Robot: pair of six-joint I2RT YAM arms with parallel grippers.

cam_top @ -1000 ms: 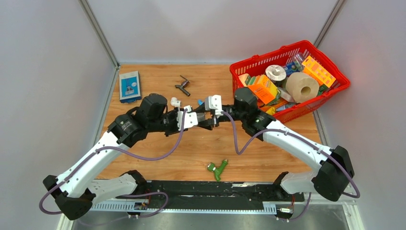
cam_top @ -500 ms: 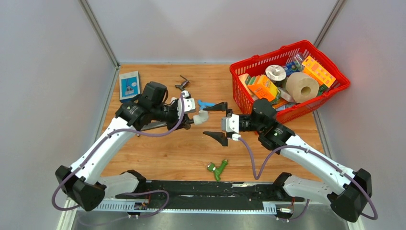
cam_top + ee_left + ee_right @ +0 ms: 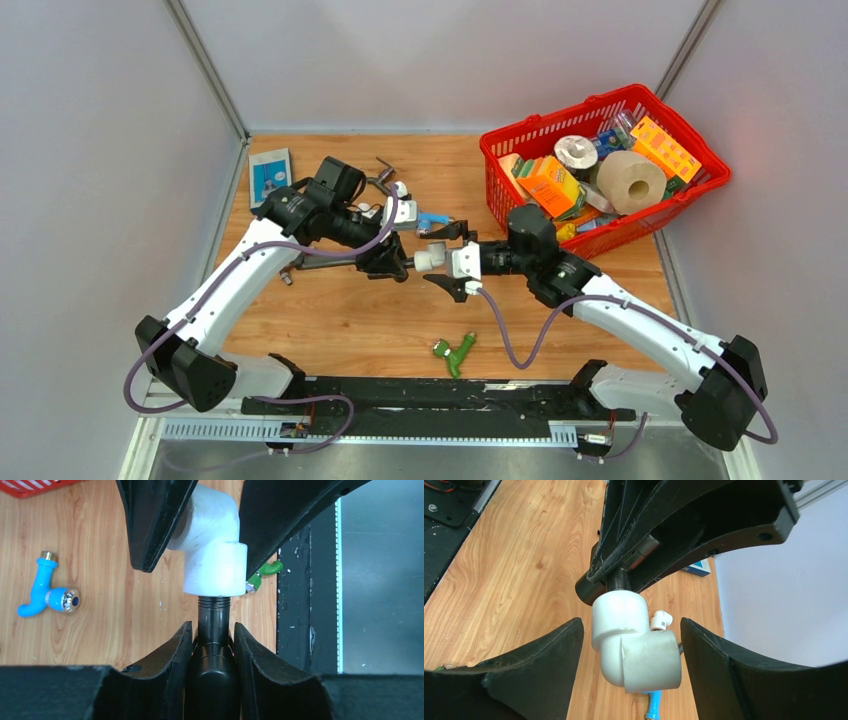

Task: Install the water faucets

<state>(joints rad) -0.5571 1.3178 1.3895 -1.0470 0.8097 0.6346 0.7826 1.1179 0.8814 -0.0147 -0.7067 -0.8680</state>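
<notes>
My left gripper (image 3: 392,262) is shut on the long thin dark-grey metal faucet (image 3: 213,645), held above the table. The faucet's threaded end sits in a white elbow fitting (image 3: 212,555). My right gripper (image 3: 445,260) is open, with one finger on either side of that elbow (image 3: 634,645) and a gap on both sides. The blue-handled faucet (image 3: 430,216) lies on the table just behind the grippers and shows in the left wrist view (image 3: 40,587). The green plastic faucet (image 3: 455,352) lies near the front edge.
A red basket (image 3: 700,190) full of boxes and rolls stands at the back right. A blue box (image 3: 268,178) lies at the back left. A small dark fitting (image 3: 383,163) and a small white elbow (image 3: 400,188) lie behind the left arm.
My right gripper let go of the elbow, drew back open, and has now moved left to straddle the elbow again. My left gripper has shifted the faucet and elbow slightly forward and right.
</notes>
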